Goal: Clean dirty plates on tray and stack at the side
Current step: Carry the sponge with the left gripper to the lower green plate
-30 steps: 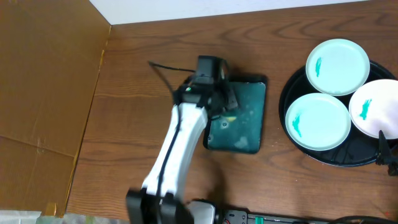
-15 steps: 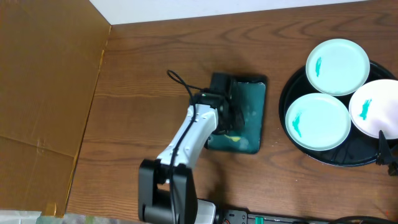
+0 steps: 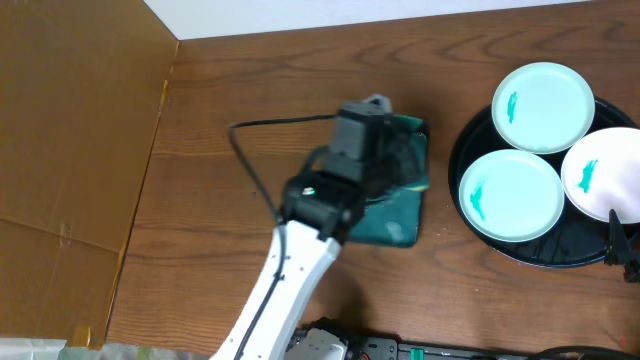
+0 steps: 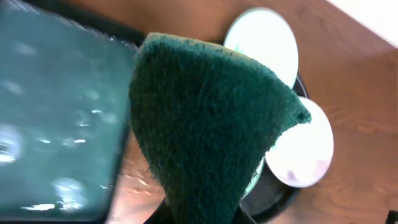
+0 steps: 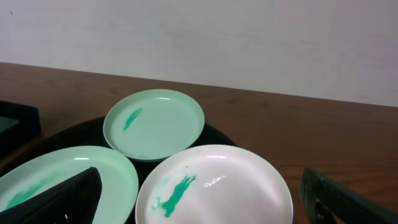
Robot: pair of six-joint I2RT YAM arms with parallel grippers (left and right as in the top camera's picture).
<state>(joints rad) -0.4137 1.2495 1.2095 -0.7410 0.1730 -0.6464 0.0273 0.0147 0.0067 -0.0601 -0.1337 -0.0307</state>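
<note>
Scouring pad [image 4: 205, 118] tight between left fingers [image 3: 392, 155], clear only from that wrist; right fingers [image 5: 68, 199] wide apart near smeared plates [image 5: 214, 186].

You have bright, even light, so shadows on the counter [image 3: 210, 140] are soft. In the overhead view the left arm [image 3: 320, 200] is smeared by motion blur. In the left wrist view the scouring pad [image 4: 205, 124] is quite sharp, but the plates [image 4: 264, 46] behind it are blurred and glare white.

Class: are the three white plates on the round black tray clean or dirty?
Dirty: the rear plate, left plate and right plate each carry a turquoise smear.
</note>
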